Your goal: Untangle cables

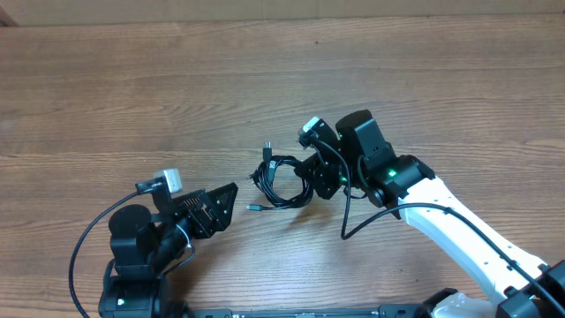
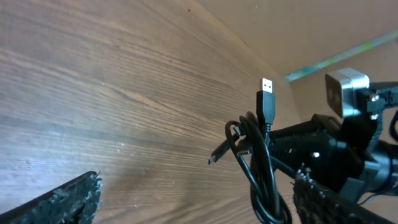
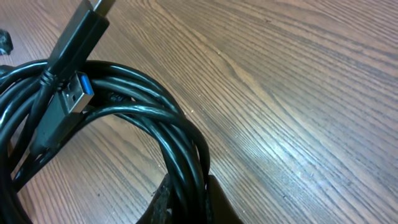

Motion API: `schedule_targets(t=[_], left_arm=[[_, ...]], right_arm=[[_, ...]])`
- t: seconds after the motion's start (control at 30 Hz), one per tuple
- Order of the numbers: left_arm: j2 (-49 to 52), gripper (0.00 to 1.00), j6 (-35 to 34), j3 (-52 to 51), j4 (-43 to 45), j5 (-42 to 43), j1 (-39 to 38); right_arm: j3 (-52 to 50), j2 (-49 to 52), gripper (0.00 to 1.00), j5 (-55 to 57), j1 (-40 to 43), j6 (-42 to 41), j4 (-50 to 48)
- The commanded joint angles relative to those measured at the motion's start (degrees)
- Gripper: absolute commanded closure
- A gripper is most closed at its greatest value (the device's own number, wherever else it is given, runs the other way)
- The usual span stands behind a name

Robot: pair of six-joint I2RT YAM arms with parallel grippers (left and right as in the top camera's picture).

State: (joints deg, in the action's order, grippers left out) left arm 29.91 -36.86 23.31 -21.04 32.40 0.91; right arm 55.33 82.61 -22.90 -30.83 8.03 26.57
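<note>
The cables point(image 1: 278, 183) hang as a small coiled black bundle above the table's middle, with plugs sticking out toward the left. My right gripper point(image 1: 312, 177) is shut on the bundle's right side. In the right wrist view several black strands point(image 3: 146, 99) run down between the pinching fingertips point(image 3: 186, 202), and a blue-tongued USB plug point(image 3: 76, 92) rests on the coil. My left gripper point(image 1: 228, 201) stands open just left of the bundle, apart from it. In the left wrist view the coil point(image 2: 261, 165) with an upright USB plug point(image 2: 267, 93) hangs near the right finger point(image 2: 323, 202).
Bare wooden table point(image 1: 132, 97) surrounds the bundle. The right arm's white link point(image 1: 459, 230) and its thicker black cable point(image 1: 353, 221) run to the lower right. The left arm's base point(image 1: 132, 256) sits at the front left edge.
</note>
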Motion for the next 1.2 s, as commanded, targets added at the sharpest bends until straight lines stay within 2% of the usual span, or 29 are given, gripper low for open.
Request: schedule_targets(t=[0.0, 0.13, 0.23, 0.3, 0.37, 0.53, 0.6, 0.73, 0.97, 1.07, 1.17], left_arm=[[-0.02, 0.00, 0.09, 1.27, 1.49, 3.63, -0.37], [-0.02, 0.07, 8.31, 1.27, 4.70, 6.23, -3.06], [0.00, 0.11, 9.46, 1.27, 6.05, 4.22, -5.20], [0.17, 0.17, 9.38, 1.27, 7.08, 4.07, -6.60], [0.76, 0.22, 8.37, 1.27, 7.63, 3.80, -8.07], [4.55, 0.28, 5.09, 1.27, 10.19, -0.66, -12.39], [7.52, 0.39, 2.91, 1.27, 12.44, -2.75, -14.69], [12.59, 0.52, -1.86, 1.27, 14.38, -8.46, -16.85], [19.23, 0.85, -7.13, 1.27, 15.76, -8.59, -16.98], [20.35, 0.96, -7.61, 1.27, 17.03, -8.52, -16.98], [20.39, 0.96, -11.45, 1.27, 18.38, -8.61, -17.00]], right_arm=[[0.61, -0.20, 0.96, -1.88, -0.07, -1.73, -0.63], [0.61, -0.20, 0.96, -4.61, -0.07, -7.89, -0.90], [0.61, -0.20, 0.96, -5.90, -0.07, -8.24, -0.04], [0.61, -0.20, 0.96, -5.90, -0.07, -8.24, -0.20], [0.61, -0.20, 0.96, -5.95, -0.11, -8.22, -0.79], [0.61, -0.20, 0.96, -5.88, -1.57, -7.78, -1.20], [0.61, -0.20, 0.96, -5.79, -2.64, -7.76, -1.20], [0.61, -0.20, 0.96, -4.52, -3.23, -7.15, -0.13], [0.61, -0.20, 0.96, -0.61, -3.23, -6.05, 2.14], [0.61, -0.20, 0.96, 0.85, -3.23, -6.05, 2.03], [0.61, -0.20, 0.96, 1.01, -3.23, -6.08, 1.79]])
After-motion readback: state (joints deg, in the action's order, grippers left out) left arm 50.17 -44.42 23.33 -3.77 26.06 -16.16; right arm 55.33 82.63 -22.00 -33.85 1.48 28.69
